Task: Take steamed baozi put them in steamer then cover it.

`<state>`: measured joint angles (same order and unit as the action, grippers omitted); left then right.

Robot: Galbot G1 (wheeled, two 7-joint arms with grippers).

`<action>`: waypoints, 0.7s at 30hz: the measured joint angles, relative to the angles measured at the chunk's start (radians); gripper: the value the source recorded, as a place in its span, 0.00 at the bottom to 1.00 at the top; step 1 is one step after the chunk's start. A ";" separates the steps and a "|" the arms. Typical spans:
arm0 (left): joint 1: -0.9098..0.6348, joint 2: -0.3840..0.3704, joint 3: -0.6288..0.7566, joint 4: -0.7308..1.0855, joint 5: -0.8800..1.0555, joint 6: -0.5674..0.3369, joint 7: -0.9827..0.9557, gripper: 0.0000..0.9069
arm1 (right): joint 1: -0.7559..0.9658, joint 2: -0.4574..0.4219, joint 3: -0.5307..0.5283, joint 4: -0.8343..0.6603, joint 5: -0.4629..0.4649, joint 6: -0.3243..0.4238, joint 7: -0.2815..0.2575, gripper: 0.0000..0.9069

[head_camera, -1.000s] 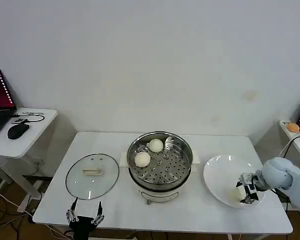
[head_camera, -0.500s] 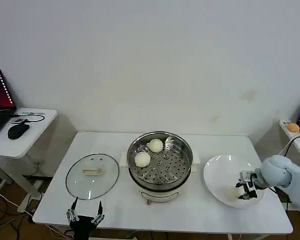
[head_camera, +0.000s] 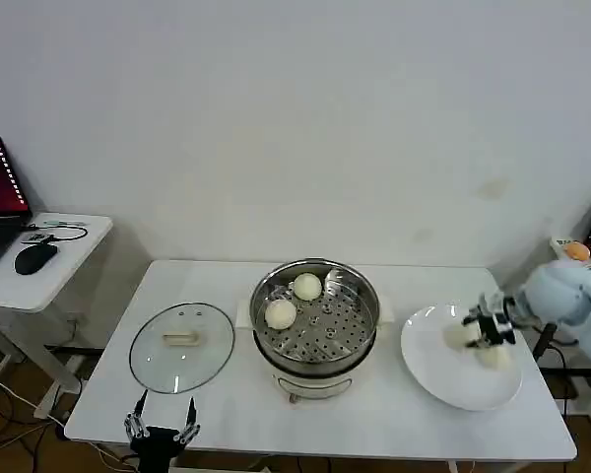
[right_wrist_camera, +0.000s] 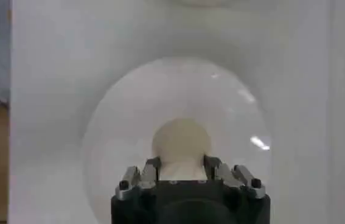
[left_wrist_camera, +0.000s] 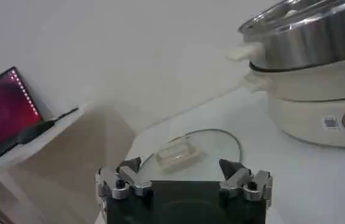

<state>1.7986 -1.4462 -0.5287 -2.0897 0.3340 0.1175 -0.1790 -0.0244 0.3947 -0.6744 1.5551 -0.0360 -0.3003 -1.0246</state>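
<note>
Lifted since the earlier frame, one baozi (head_camera: 460,336) rides clamped in the right gripper (head_camera: 481,329) above the plate (head_camera: 443,379); two baozi (head_camera: 281,313) occupy the steamer (head_camera: 315,317); cover (head_camera: 182,347) unplaced; left gripper (head_camera: 161,428) hangs open, idle.

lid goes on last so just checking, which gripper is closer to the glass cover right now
Left. The left gripper hangs open at the table's front edge, just in front of the cover. The right gripper is far across, over the white plate, shut on a baozi.
</note>
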 measured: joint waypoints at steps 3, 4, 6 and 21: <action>0.001 -0.001 -0.003 -0.002 -0.005 0.000 0.000 1.00 | 0.116 0.021 -0.064 0.000 0.029 0.003 0.000 0.54; 0.003 -0.002 -0.003 -0.005 -0.006 0.000 0.000 1.00 | 0.161 0.032 -0.089 0.000 0.041 0.004 0.001 0.54; 0.005 -0.004 -0.005 -0.008 -0.007 0.001 0.000 1.00 | 0.235 0.054 -0.131 0.003 0.062 0.006 0.004 0.54; 0.026 -0.011 -0.037 -0.043 -0.061 0.012 0.013 1.00 | 0.529 0.325 -0.350 0.047 0.170 0.110 -0.016 0.54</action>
<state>1.8248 -1.4575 -0.5654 -2.1324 0.2729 0.1295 -0.1665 0.5042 0.7195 -1.0249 1.6023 0.1341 -0.1904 -1.0401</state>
